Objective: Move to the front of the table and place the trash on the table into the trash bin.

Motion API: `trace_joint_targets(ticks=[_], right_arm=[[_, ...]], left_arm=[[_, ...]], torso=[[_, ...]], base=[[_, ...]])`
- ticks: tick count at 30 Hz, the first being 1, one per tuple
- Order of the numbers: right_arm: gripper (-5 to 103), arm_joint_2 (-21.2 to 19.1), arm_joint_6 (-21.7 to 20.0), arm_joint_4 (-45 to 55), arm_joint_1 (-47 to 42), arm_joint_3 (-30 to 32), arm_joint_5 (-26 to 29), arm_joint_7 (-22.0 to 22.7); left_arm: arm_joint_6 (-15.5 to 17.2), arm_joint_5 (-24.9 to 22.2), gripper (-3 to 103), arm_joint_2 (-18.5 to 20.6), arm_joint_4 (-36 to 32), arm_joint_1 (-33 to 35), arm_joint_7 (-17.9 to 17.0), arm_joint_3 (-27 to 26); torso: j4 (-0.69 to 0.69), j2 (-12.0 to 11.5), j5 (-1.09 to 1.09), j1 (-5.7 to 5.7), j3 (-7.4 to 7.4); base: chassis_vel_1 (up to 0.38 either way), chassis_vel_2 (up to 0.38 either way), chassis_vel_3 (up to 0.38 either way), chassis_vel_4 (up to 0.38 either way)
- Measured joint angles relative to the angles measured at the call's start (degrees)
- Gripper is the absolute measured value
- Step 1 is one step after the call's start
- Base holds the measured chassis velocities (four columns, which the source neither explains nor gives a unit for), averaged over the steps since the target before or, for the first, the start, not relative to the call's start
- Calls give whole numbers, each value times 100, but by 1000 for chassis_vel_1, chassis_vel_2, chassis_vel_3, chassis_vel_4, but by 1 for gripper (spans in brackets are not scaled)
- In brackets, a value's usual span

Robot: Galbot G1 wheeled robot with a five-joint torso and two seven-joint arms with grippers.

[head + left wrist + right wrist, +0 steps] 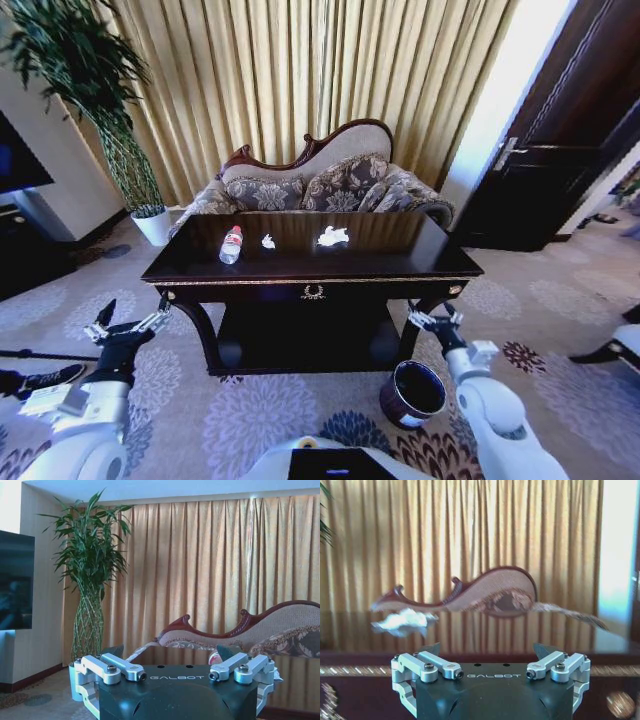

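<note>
From the head view, the bottle point(231, 244) and paper scraps point(332, 236) lay on the desk point(400, 262), with the bin point(413, 392) on the floor near its right leg. Both grippers, left point(130, 320) and right point(433, 317), hung short of the desk's near edge, jaws open, likely readied. The left wrist view looked across the desk point(170, 656) past open jaws. The right wrist view faced a scrap point(400, 622).

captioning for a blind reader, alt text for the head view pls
A dark wooden table holds a bottle and two paper scraps; a maroon trash bin stands at its right front leg, open left gripper and right gripper raised before it.
</note>
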Motion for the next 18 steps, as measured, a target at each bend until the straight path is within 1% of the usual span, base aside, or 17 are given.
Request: trace_joint_targets(ticks=[6, 10, 15, 16, 18], right_arm=[[100, -9, -174, 610, -17, 63, 133, -14], [100, 14, -260, 865, -38, 52, 129, -22], [100, 19, -280, 933, -38, 42, 100, -32], [100, 17, -280, 941, -37, 42, 90, -33], [100, 16, -280, 941, -37, 42, 86, -34]], left_arm=[[1, 5, 100, -3, 0, 3, 3, -33], [2, 5, 100, 1, 0, 7, 15, -41], [27, 5, 100, 8, 0, 9, 37, -62], [106, 2, 100, 15, 0, 12, 89, -101], [138, 0, 100, 18, 0, 14, 124, -116]], torso=[[0, 0, 2, 0, 1], [0, 0, 1, 0, 0], [0, 0, 1, 0, 0], [0, 0, 2, 0, 0], [0, 0, 2, 0, 0]], base=[[0, 0, 0, 0], [0, 0, 0, 0], [0, 0, 0, 0], [0, 0, 0, 0], [0, 0, 0, 0]])
